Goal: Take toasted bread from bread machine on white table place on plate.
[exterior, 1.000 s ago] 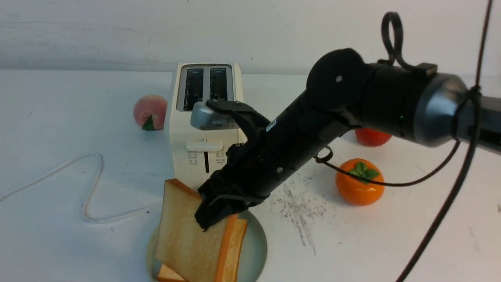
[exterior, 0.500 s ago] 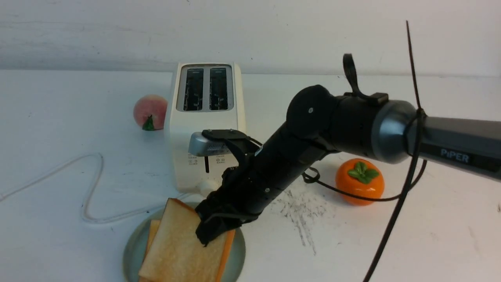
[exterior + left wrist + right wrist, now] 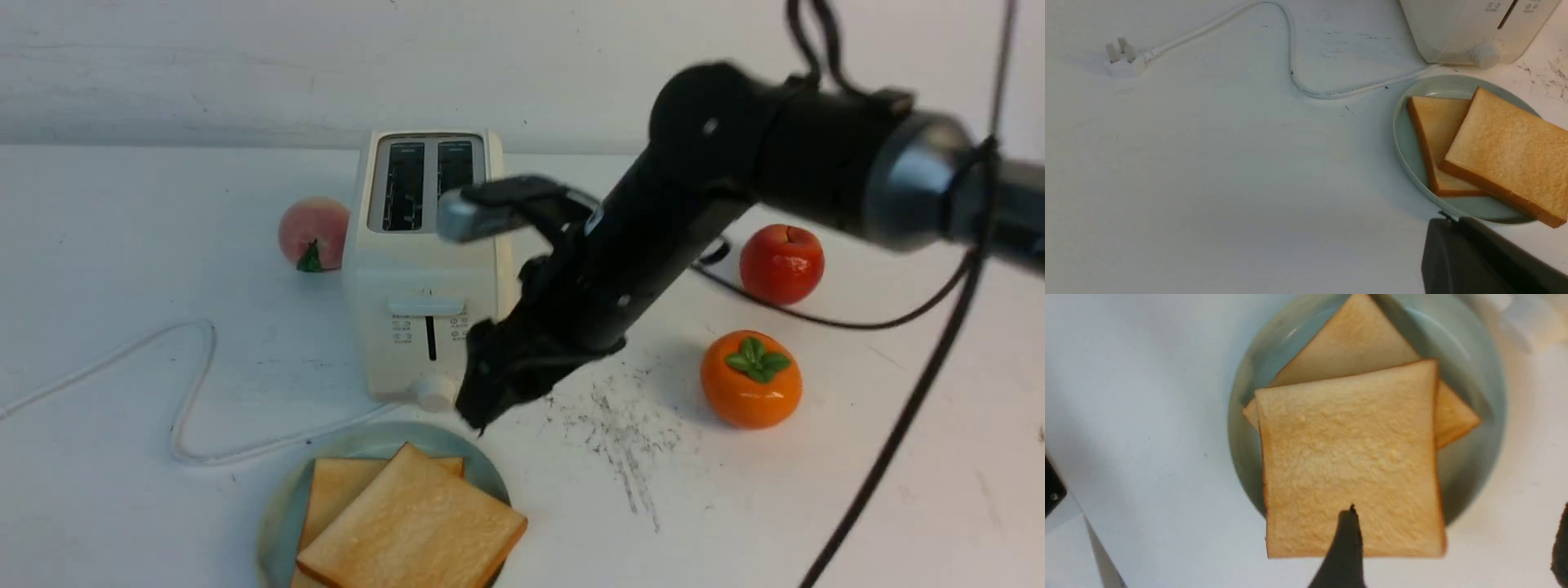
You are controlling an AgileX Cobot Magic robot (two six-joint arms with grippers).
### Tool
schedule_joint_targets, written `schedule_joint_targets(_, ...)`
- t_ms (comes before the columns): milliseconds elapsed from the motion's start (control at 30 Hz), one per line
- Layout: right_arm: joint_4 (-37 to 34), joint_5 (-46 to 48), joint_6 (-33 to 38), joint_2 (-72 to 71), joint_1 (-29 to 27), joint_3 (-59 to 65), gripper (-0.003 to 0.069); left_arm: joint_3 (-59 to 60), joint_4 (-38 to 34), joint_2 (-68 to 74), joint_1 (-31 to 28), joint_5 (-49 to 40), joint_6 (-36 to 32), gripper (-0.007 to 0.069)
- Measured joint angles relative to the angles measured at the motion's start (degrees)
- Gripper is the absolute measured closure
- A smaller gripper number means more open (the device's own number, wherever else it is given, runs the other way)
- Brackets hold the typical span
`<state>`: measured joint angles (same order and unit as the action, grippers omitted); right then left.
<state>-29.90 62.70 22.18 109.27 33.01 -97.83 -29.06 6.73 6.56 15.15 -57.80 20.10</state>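
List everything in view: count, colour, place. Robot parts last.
table: one, white, under everything
toaster: one, cream, mid-table
plate: one, blue-green, before the toaster
toast: two, golden, overlapping on the plate
cord: one, white, left of toaster, plug loose
peach: one, pink, left of toaster
apple: one, red, right of toaster
persimmon: one, orange, nearer than apple
scratches: one patch, dark, left of persimmon
right fingers: two, black, apart, above the plate
left fingers: black, shut, near the plate

The toast [image 3: 412, 527] is golden-tan with orange-brown crust, the plate [image 3: 282, 510] pale blue-green, the toaster [image 3: 424, 269] cream, the table [image 3: 122, 245] white with dark scratches, the peach [image 3: 314, 229] pink, the apple [image 3: 781, 263] red, the persimmon [image 3: 751, 392] orange.
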Motion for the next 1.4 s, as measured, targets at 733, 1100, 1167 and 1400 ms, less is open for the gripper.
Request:
schedule_joint_targets(733,28.98,-8.87,-25.11,-70.27,-5.6,21.1,0.0667,0.14,-9.05,0.0,0.0,20.09,0.0,0.0637)
schedule_joint_targets(1100,48.18,-40.38,-49.38,-109.42,-5.64,67.82,0.0662,7.16,-16.54,0.62,0.0,37.3,0.0,0.0636)
schedule_joint_targets(1167,50.62,-40.66,-50.42,-107.25,-5.59,69.5,0.066,7.89,-17.08,1.2,0.0,39.92,0.0,0.0635)
schedule_joint_targets(1400,53.74,-42.2,-51.58,-102.95,-5.33,71.2,0.0655,8.59,-18.28,2.99,0.0,41.11,0.0,0.0633)
